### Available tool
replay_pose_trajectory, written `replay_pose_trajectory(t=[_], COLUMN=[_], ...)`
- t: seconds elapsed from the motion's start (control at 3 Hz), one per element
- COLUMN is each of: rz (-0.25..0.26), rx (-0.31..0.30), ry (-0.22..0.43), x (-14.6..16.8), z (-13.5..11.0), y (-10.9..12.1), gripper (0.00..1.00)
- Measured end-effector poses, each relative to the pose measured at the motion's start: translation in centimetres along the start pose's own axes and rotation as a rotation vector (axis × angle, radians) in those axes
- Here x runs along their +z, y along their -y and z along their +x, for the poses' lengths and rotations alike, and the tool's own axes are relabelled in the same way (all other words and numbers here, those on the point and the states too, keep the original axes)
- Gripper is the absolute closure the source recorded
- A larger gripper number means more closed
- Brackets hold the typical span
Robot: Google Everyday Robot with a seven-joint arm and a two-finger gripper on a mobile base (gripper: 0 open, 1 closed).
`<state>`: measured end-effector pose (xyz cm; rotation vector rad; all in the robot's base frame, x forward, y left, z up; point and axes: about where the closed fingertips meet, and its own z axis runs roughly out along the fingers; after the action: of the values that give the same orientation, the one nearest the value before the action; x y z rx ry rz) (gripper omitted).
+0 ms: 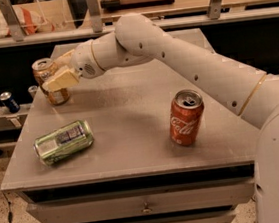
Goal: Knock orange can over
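Your orange can (42, 69) is standing upright near the far left corner of the surface (125, 120), its silver top facing up; you cannot tell what is inside it. The gripper (54, 73) is sitting right at the can, reaching in from the right. Its two cream fingers (59, 81) are spread apart, and the nearer one is lying across the can's front. Nearer to you on the left, a green can (63, 142) is lying on its side, well apart from the orange one. On the right, a red Coca-Cola can (186, 118) is standing upright, showing its mouth already opened. Off the surface to the left, a small blue can (9, 101) is standing lower down.
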<state>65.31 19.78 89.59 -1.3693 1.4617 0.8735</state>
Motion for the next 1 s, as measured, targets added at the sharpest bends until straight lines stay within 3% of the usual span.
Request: replay_pose_trajectory(t=[0.67,1.0], rz=[0.002,0.009], rx=[0.010,0.012], ry=[-0.008,-0.017], x=[-0.06,-0.43], z=[0.15,0.14], y=[-0.04,-0.05], gripper=[0.88,1.00])
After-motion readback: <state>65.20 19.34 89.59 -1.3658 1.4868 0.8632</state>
